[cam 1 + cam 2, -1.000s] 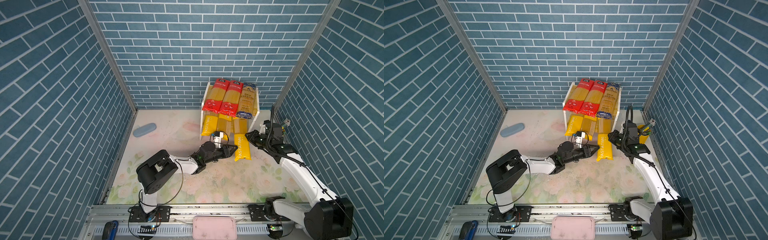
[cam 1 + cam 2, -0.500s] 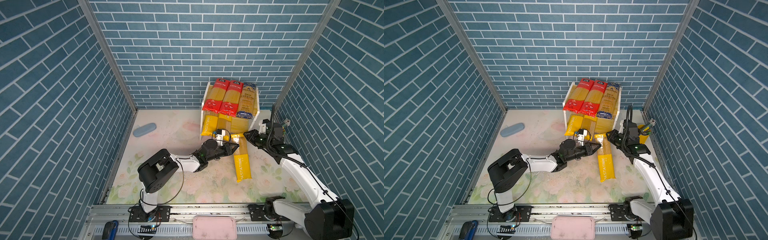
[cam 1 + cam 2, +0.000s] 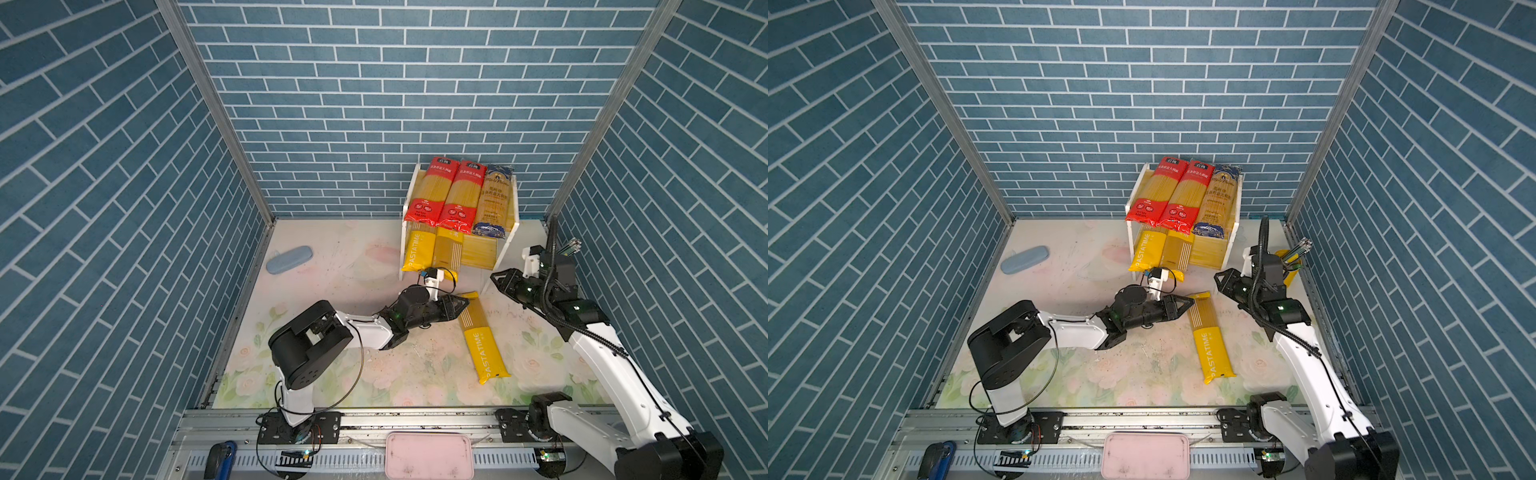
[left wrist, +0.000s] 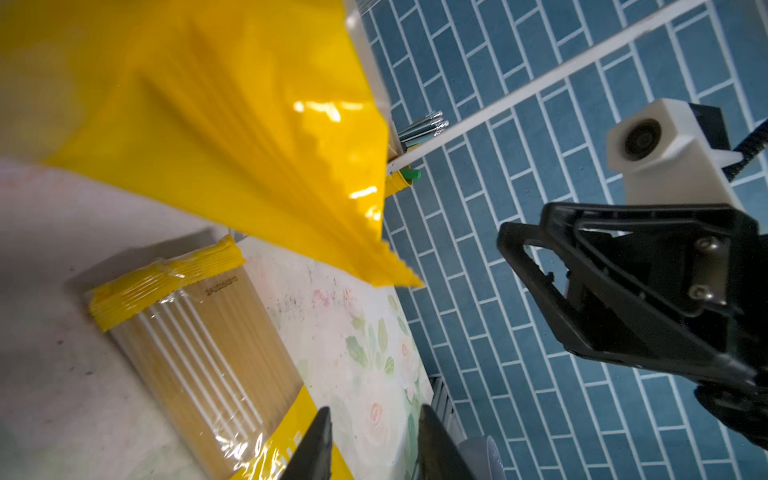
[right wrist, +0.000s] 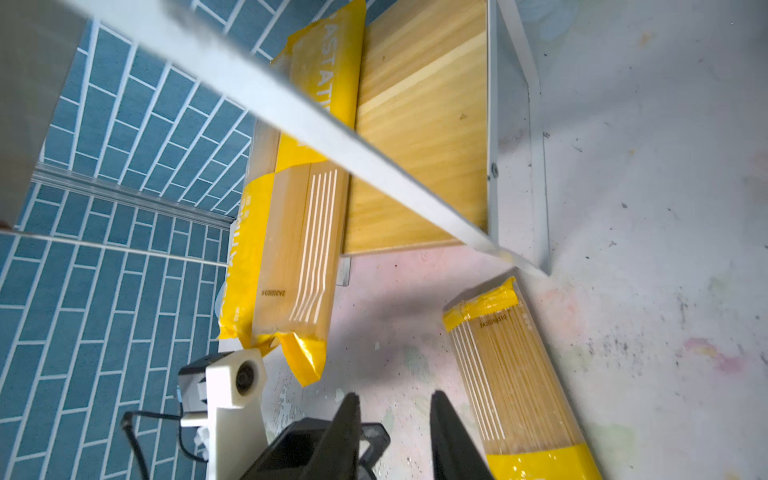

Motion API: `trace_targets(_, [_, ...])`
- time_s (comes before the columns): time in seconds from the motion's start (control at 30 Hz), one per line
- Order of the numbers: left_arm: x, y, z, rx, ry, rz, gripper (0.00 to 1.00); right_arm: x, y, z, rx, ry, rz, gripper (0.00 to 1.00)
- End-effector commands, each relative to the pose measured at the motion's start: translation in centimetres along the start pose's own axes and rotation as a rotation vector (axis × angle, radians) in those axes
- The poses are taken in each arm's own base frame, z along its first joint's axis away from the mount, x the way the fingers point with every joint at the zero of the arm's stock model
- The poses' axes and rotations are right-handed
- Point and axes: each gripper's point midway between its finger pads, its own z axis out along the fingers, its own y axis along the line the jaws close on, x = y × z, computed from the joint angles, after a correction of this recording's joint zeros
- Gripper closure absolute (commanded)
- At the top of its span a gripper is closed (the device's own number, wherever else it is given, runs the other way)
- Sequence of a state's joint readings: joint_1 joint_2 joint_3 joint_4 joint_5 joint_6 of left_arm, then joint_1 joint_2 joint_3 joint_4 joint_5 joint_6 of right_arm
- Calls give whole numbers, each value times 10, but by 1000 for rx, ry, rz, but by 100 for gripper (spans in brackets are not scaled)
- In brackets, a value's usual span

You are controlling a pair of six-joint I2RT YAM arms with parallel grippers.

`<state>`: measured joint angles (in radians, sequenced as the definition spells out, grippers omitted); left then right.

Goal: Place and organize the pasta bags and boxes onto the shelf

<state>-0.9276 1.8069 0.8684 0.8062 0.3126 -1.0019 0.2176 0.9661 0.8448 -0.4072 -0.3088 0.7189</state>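
A grey-blue case [image 3: 289,259] lies at the left of the floral worktop [image 3: 374,374]. The left end effector [image 3: 466,301] reaches low towards the middle. Its wrist view shows its fingers [image 4: 320,449] a little apart with nothing between them.

The shelf [image 3: 478,252] stands against the back wall. On its upper board are two red packets [image 3: 430,191] with Chinese lettering and a blue-ended packet [image 3: 494,199] whose print is too small to read. The lower board carries a yellow shelved packet [image 3: 419,251] marked "PASTATIME" and a striped packet [image 3: 446,251]; the rest of that board is bare.

A loose packet [image 3: 484,345], also marked "PASTATIME", lies flat on the worktop in front of the shelf. Its far end is just beside the left end effector's tip. Only the wrist views show a small printed code near that end.

The right end effector [image 3: 495,277] hovers beside the shelf's right leg, slightly open and empty. A yellow pencil cup [image 3: 1292,266] shows partly in a top view.
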Motion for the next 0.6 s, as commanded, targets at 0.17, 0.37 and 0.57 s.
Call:
trace_targets(0.17, [33,11,-26,-136,88,180,50,92,-68,-7,167,216,79,61])
trace_targets(0.37, [57,13,-26,-173,134,250,42,119,-107,15,273,281,145,44])
trace_targets(0.57, [69,28,-23,-198,158,243,39,137,-129,39,319,362,176,43])
